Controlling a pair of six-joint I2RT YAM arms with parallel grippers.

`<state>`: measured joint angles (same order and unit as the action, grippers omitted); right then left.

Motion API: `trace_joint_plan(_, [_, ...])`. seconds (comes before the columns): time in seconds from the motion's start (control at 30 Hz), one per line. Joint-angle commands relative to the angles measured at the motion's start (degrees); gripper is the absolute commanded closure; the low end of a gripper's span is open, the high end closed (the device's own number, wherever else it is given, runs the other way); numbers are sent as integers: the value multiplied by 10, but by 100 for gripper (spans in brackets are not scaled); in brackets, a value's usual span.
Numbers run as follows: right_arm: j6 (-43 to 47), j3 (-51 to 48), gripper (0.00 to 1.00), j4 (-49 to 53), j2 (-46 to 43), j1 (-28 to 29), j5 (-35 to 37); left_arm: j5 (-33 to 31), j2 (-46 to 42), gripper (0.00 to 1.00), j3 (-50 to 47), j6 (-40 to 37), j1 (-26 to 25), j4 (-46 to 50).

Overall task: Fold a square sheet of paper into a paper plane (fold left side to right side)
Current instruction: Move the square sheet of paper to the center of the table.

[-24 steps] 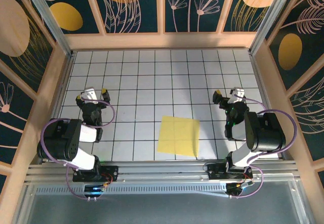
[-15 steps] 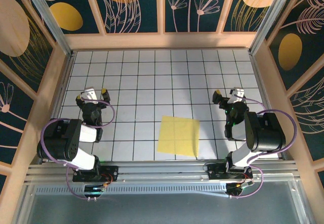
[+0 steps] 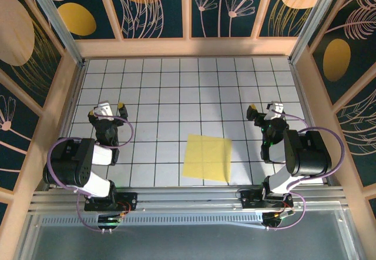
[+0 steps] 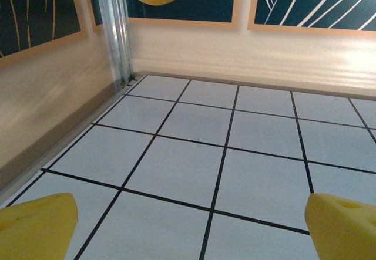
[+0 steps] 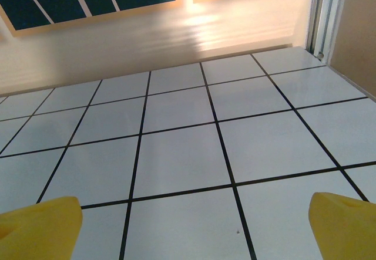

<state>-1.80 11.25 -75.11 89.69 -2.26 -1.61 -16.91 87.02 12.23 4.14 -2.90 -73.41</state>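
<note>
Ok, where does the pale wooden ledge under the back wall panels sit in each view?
Top external: the pale wooden ledge is a horizontal band just above the tiles' far edge.
Left wrist: it crosses the upper part, running right from the left corner post.
Right wrist: it crosses the upper part, ending at the right corner post.
Shared landmark: the white grid-tiled table, which meets the ledge's foot in all three.

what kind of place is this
Probably a robot test cell, not a home: a white grid-tiled table boxed in by leaf-patterned walls, a left arm and a right arm bolted at its near edge, one yellow sheet of paper between them.
</note>
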Motion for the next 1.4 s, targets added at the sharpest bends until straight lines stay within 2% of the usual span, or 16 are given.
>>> trace_joint_plan(0.0, [7, 10, 1, -21, 1, 0, -1, 9, 0, 1, 4, 8, 3, -13])
trace_joint_plan(0.23, [-5, -2, 1, -42, -5, -3, 15, 25, -24, 1, 15, 1, 3, 25])
trace_joint_plan(0.37, [-4, 1, 1, 18, -68, -1, 28, 20, -106, 1, 56, 4, 3, 163])
trace_joint_plan(0.5, [-36, 35, 1, 173, -165, -2, 47, 54, -212, 1, 96, 64, 3, 291])
trace_joint_plan(0.63, [-114, 100, 1, 363, -238, -2, 28, 87, -297, 1, 140, 177, 3, 446])
trace_joint_plan(0.73, [-177, 157, 1, 496, -262, -2, -23, 114, -341, 1, 143, 265, 3, 531])
trace_joint_plan(0.8, [-211, 191, 1, 564, -266, -2, -72, 157, -363, 1, 136, 305, 3, 571])
trace_joint_plan(0.9, [-257, 230, 1, 648, -263, 7, -151, 245, -380, 1, 106, 376, 3, 582])
trace_joint_plan(0.97, [-280, 244, 1, 689, -261, 24, -198, 304, -378, 1, 82, 424, 3, 569])
trace_joint_plan(1.07, [-287, 270, 2, 758, -251, 80, -218, 366, -367, 1, 62, 462, 3, 561])
trace_joint_plan(1.23, [-290, 289, 5, 845, -223, 200, -184, 421, -346, 1, 46, 489, 3, 559])
trace_joint_plan(1.37, [-328, 263, 9, 837, -200, 269, -189, 441, -348, 1, 27, 503, 2, 542])
